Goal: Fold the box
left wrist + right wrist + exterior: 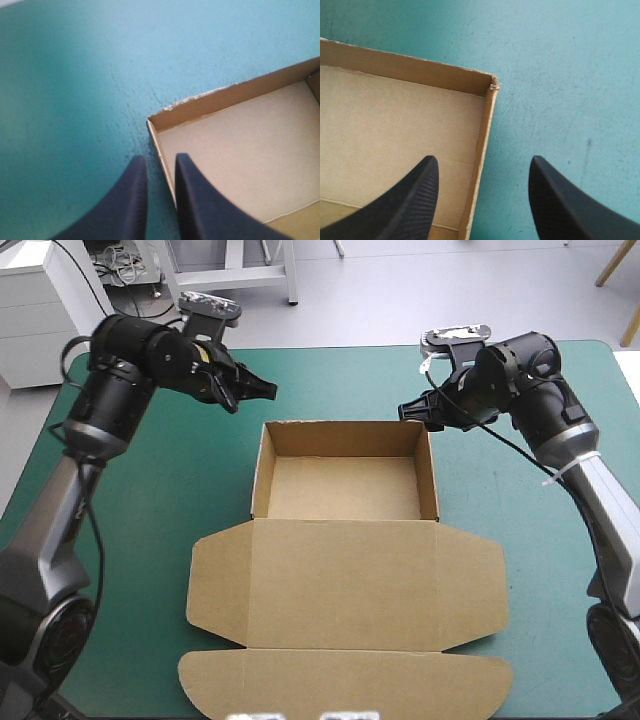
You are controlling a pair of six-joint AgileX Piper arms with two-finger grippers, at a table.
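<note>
The brown box (345, 580) lies as an open tray with its lid spread flat toward the near edge. The tray (345, 490) has all its walls raised. My left gripper (262, 392) hovers just beyond the tray's far left corner (150, 121). In its wrist view the left gripper (156, 160) is shut to a thin slit, holding nothing, with the left wall seen below it. My right gripper (410, 412) hangs over the far right corner (492, 82). In its wrist view the right gripper (483, 160) is open, one finger over the tray floor (395, 130), the other outside the right wall.
Bare teal-green cover (150, 500) runs on both sides of the box and beyond its far wall. The lid's front flap (345, 680) reaches close to the table's near edge. The table's far edge (330, 345) lies just behind both grippers.
</note>
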